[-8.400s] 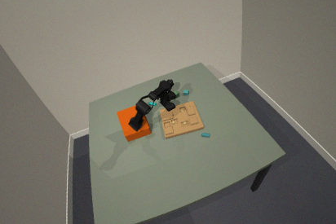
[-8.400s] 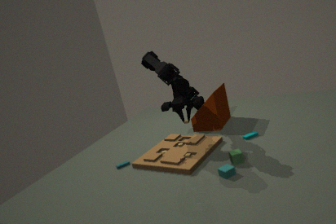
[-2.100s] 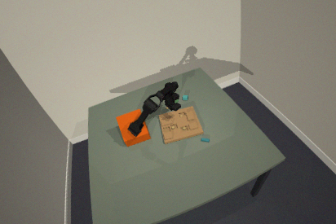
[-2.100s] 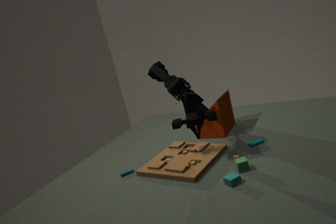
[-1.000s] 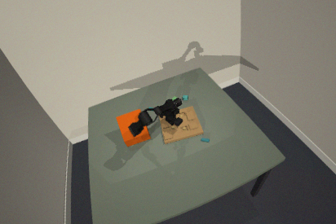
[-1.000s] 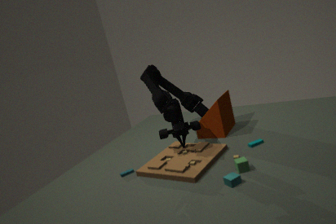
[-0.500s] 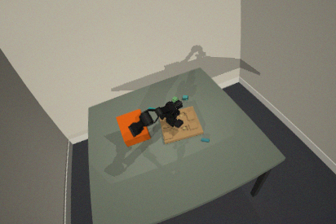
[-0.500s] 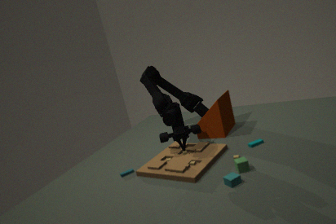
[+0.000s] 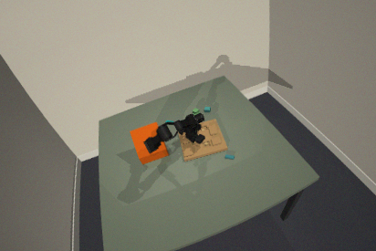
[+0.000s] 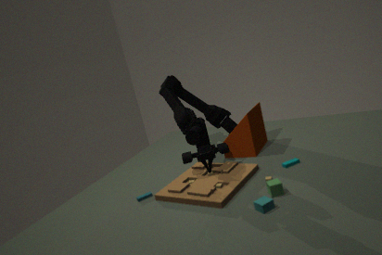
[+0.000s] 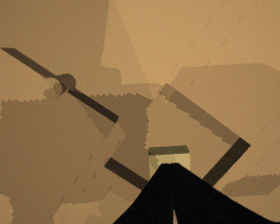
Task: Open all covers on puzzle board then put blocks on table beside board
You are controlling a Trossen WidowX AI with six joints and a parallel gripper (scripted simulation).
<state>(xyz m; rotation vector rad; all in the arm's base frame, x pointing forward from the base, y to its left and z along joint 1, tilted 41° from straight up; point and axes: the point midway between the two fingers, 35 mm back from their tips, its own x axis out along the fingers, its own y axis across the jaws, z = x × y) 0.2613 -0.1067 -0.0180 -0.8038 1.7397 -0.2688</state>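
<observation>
The wooden puzzle board point(image 9: 193, 154) point(image 10: 225, 197) lies flat, with raised flat covers, such as a wide one point(image 10: 201, 186) near its front in the exterior view. My gripper point(image 10: 210, 172) point(image 11: 169, 171) is shut and empty, pointing down low over the board. A pale peg point(image 11: 170, 159) stands just beyond the fingertips in the wrist view; whether they touch it I cannot tell. A green block point(image 9: 195, 111) point(image 10: 274, 187) and a teal block point(image 9: 207, 109) point(image 10: 264, 204) rest on the table beside the board. A teal bar point(image 9: 229, 157) point(image 10: 145, 197) lies off its opposite side. Another teal bar point(image 10: 291, 162) lies farther back.
The orange wedge point(image 10: 247, 136) stands at the arm's base, close to the board. A small tan piece point(image 10: 269, 178) lies behind the green block in the exterior view. The arm hides part of the board, and its shadow darkens the wrist view.
</observation>
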